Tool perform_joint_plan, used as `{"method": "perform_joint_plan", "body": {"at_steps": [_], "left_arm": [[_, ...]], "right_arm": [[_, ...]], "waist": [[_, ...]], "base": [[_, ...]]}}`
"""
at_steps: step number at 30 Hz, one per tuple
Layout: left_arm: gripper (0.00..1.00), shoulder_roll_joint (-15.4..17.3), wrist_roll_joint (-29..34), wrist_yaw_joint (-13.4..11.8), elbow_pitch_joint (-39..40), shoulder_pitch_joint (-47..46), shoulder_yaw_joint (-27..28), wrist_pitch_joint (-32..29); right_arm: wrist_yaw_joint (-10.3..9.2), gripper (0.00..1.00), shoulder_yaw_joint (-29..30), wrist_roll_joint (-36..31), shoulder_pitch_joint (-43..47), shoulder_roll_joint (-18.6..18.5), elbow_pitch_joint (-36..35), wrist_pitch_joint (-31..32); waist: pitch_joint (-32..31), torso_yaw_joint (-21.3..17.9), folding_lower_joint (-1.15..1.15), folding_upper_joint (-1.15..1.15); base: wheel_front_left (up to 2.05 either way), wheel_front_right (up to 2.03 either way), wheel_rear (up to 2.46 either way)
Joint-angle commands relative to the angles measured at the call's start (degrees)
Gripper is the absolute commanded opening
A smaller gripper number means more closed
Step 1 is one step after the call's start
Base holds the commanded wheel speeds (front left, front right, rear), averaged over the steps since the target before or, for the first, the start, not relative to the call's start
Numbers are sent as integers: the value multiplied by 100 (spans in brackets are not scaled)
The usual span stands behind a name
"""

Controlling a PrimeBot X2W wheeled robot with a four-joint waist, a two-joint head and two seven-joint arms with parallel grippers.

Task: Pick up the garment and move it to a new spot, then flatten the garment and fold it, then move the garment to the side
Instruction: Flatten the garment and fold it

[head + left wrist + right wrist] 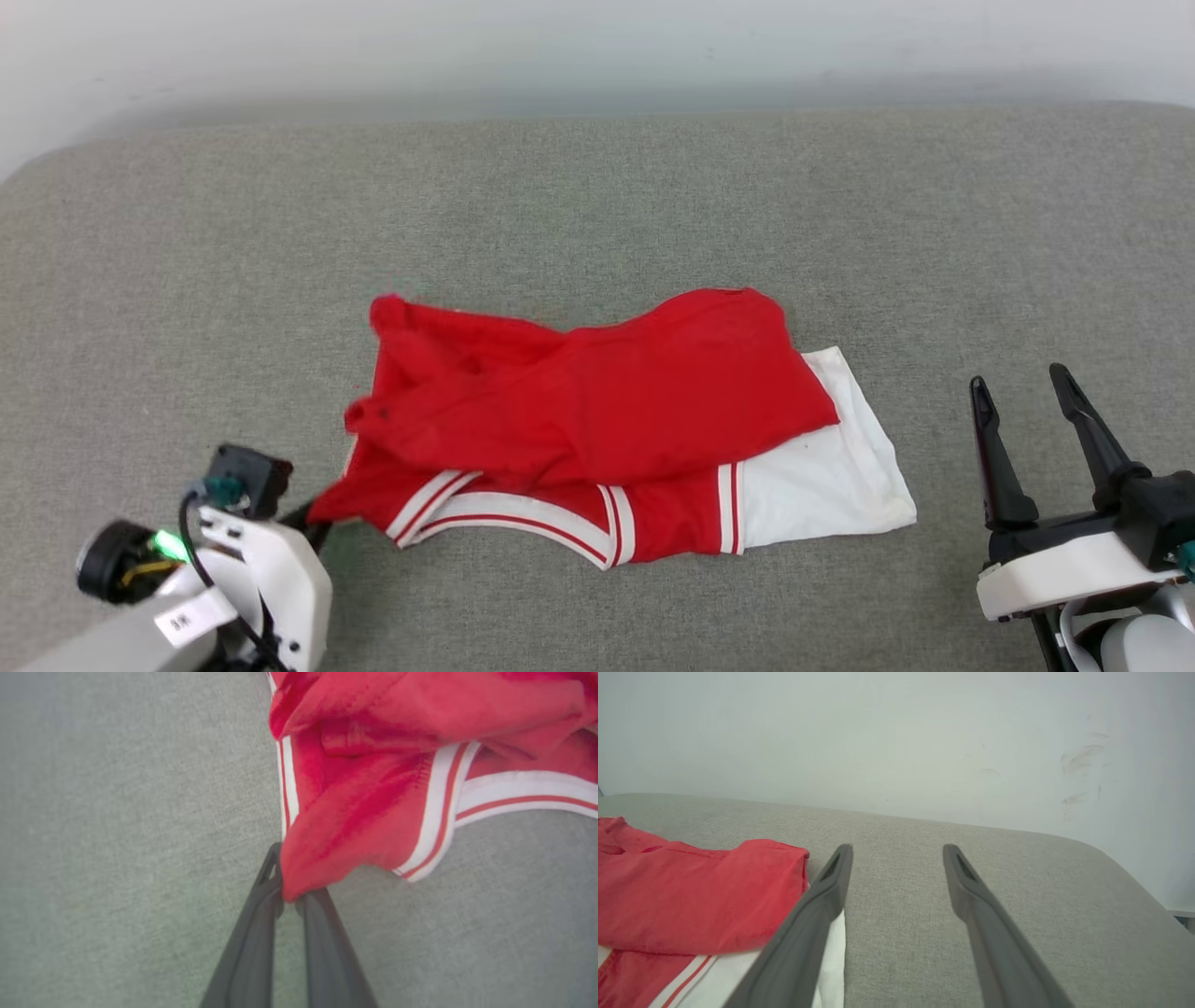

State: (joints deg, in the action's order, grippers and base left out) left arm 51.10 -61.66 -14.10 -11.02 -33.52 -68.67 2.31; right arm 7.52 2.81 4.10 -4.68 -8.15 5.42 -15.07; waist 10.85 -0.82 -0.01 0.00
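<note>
Closest in, at about 8 o'clock from the garment [607, 401], the left gripper [316, 523] reaches in low. From the head view its fingers are mostly tucked behind its own pale wrist. The left wrist view makes things plainer: the left gripper [289, 896] is pinched shut on a red corner of the garment [373, 812], with the striped trim [439, 812] curving away toward 2 o'clock.

Over at 4 o'clock from the cloth, the right gripper [1018, 378] stands with its jaws spread wide and nothing between them, well apart from the fabric. Seen along its fingers, the right gripper [897, 848] has the garment [691, 896] at its 9 o'clock, and one finger crosses in front of the white cloth's edge.

The garment lies rumpled in the middle of the grey fabric surface [597, 205], its red body folded over itself and a white sleeve [831, 467] spread flat at its 4 o'clock side.

Beyond, at 12 o'clock, the surface ends at a pale wall [896, 732]. The right wrist view picks out faint scuff marks [1080, 758] there.
</note>
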Motion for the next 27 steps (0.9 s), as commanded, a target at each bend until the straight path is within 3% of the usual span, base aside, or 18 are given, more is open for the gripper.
{"method": "perform_joint_plan", "body": {"at_steps": [1, 11, 12, 13, 19, 27], "left_arm": [[0, -139, -112, 43, -48, 160, -33, 36], [0, -781, -389, 448, -754, 647, -165, 155], [32, -825, -387, 446, -825, 654, -125, 271], [100, -844, -340, 388, -865, 653, -81, 422], [100, -819, -72, -70, -564, 640, 306, 1154], [100, -524, 500, -926, 858, 960, 1009, 1295]], "right_arm": [[-6, 100, 5, -11, 56, -35, 19, -15], [-6, 100, 20, 41, 114, -119, 196, -15], [-6, 100, 31, 44, 116, -132, 205, -15], [-6, 100, 44, 48, 131, -141, 206, -15], [-6, 100, 134, 113, 246, -204, 124, -2], [-6, 100, 264, 109, 123, -454, -173, 142]], "waist": [[-14, 1, 1, 0], [-190, 40, 1, 0], [-228, 55, 1, 0], [-264, 70, 1, 0], [-483, 248, 1, 0], [-693, 465, 1, 0]], "base": [[0, 0, 0], [0, 0, 0], [0, 0, 0], [0, 0, 0], [0, 0, 0], [0, 0, 0]]}}
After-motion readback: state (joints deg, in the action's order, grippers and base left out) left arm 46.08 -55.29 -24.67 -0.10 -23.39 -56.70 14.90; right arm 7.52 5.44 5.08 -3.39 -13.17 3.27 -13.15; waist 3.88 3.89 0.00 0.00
